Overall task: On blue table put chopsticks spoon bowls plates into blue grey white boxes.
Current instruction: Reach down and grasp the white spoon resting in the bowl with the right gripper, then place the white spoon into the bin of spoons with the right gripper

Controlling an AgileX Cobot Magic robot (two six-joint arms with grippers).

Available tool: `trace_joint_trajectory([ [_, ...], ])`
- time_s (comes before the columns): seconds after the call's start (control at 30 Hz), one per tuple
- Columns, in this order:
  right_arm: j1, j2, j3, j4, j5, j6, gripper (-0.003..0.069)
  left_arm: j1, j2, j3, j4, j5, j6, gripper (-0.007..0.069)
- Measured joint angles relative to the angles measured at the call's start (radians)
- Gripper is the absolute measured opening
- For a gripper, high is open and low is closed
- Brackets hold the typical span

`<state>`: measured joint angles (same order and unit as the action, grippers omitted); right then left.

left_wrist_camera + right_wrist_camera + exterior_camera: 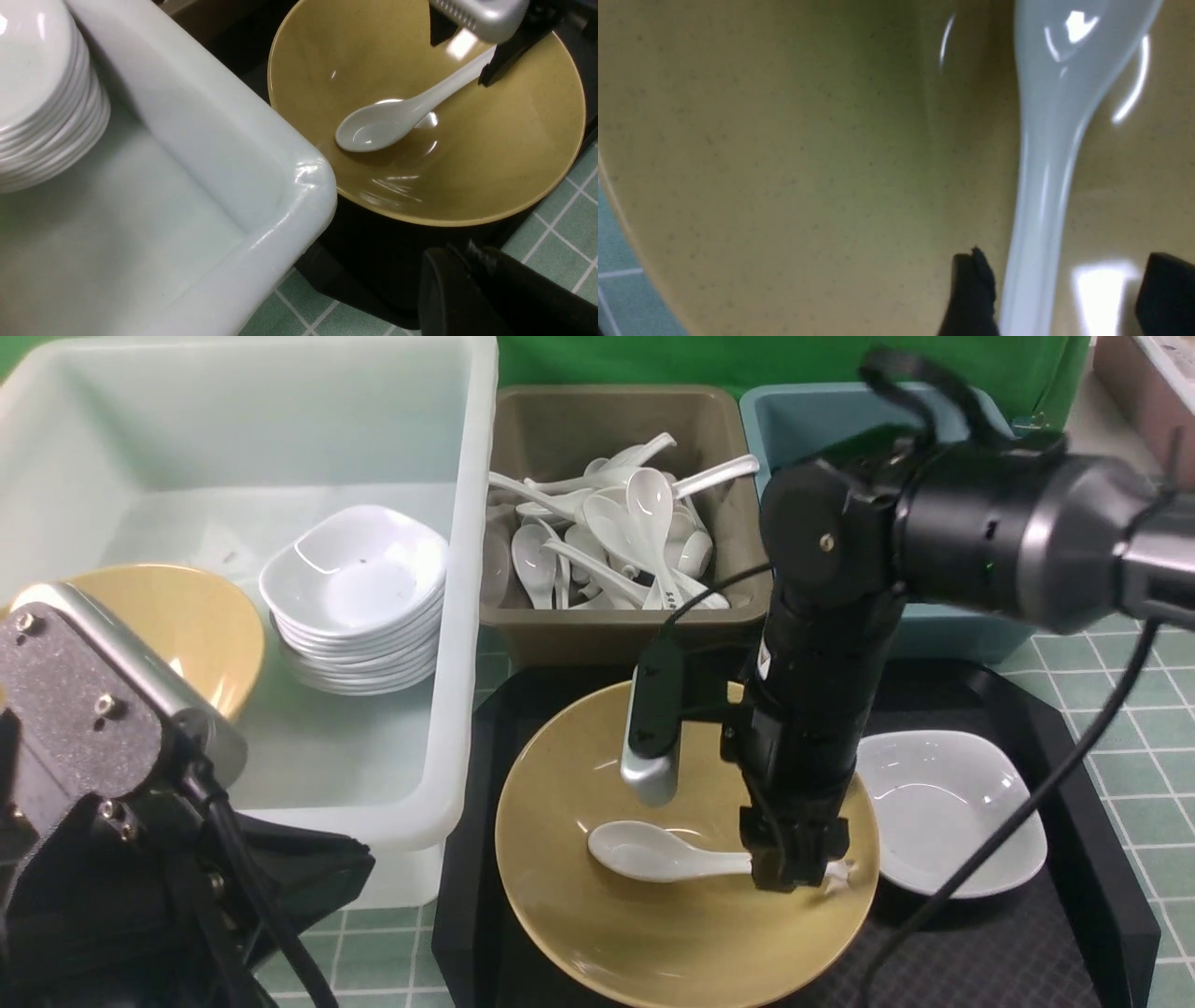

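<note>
as the right pincer (794, 877) stands wide open, holding nothing, the spoon (644, 849) handle lies between its jaws, inside the bowl (607, 933).

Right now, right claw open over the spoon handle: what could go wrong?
1. The spoon handle sits off-centre in the open right claw; closing may shove the glossy handle sideways instead of gripping it.
2. The claw tips sit low in the tan bowl; pressing down could tilt it on the black tray.
</note>
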<state>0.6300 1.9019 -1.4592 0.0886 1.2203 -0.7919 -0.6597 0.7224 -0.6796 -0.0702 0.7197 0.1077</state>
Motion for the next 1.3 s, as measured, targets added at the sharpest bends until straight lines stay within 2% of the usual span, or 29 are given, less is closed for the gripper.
trace_joint_trajectory([
  [0.2,0.000,0.034,0.000,0.017,-0.004,-0.002,0.0463,0.000,0.000,0.000,0.011,-0.006,0.008,0.0001],
  [0.33,0.000,0.046,0.000,0.017,-0.004,-0.002,0.0383,0.000,0.000,0.000,0.028,-0.007,0.015,0.0001],
  [0.47,0.000,0.050,-0.007,0.016,-0.005,-0.002,0.0159,0.000,0.000,0.001,0.045,-0.030,0.015,0.0001],
  [0.77,-0.001,-0.001,-0.146,-0.015,0.000,0.007,0.0161,0.000,0.006,0.001,0.047,-0.112,-0.003,0.0001],
  [0.87,-0.023,-0.008,-0.259,-0.028,-0.019,0.042,0.0161,0.000,0.057,0.001,0.046,-0.224,-0.080,0.0001],
  [1.0,-0.052,-0.008,-0.327,-0.035,-0.124,0.106,0.0161,0.000,0.149,-0.003,0.046,-0.340,-0.137,0.0001],
  [1.1,-0.084,-0.007,-0.352,-0.039,-0.310,0.229,0.0161,0.000,0.293,-0.058,0.055,-0.432,-0.156,0.0001],
  [1.3,-0.120,0.050,-0.354,-0.039,-0.580,0.374,0.0161,0.000,0.487,-0.214,0.121,-0.476,-0.157,0.0001],
])
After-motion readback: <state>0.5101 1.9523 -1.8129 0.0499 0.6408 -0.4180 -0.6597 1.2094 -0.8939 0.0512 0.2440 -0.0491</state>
